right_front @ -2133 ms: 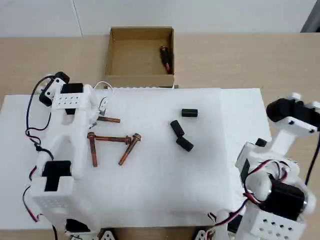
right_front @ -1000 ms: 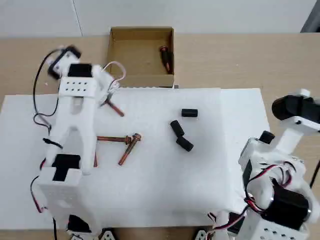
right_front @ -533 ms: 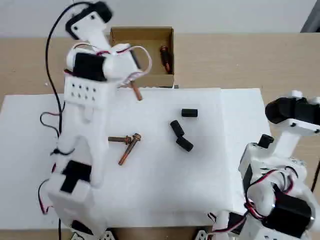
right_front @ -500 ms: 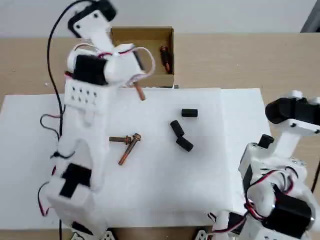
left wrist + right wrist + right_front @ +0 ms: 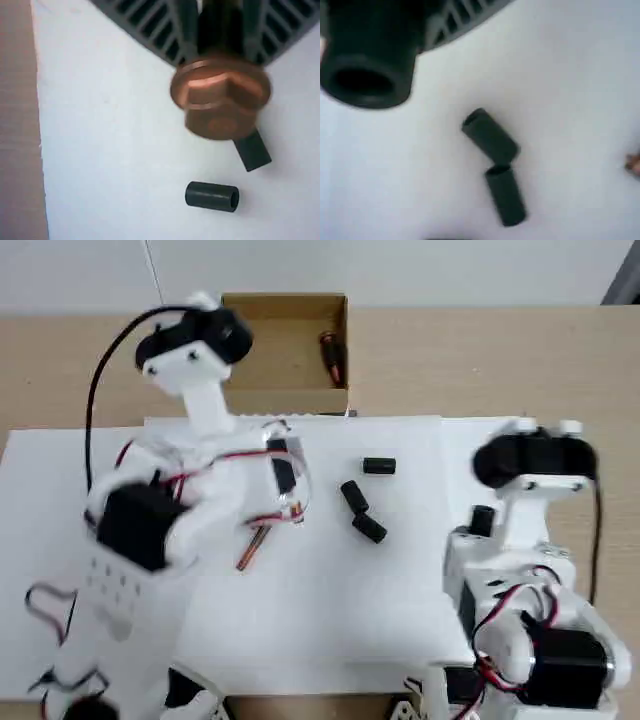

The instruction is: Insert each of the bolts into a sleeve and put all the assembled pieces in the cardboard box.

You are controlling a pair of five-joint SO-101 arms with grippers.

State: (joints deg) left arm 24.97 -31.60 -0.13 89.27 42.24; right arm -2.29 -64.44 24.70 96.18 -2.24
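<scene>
Copper bolt [image 5: 220, 100], clamped in the left gripper [image 5: 220, 35], swings away from the cardboard box [image 5: 245, 400] to hang over the foam pad [image 5: 400, 600], nearer the right gripper [image 5: 370, 35] clenching a black sleeve [image 5: 367, 75], so insertion looks imminent

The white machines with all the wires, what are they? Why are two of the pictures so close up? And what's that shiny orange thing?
They are two robot arms at a table. One picture is from a camera up high, looking down on a white foam pad. The other two are from small cameras on the arms' wrists, so everything looks huge. The orange thing is a copper bolt, pinched in the left claw. The right claw pinches a black tube called a sleeve. Three more sleeves and three more bolts lie on the pad. Behind it stands a cardboard box with one finished piece inside.
</scene>
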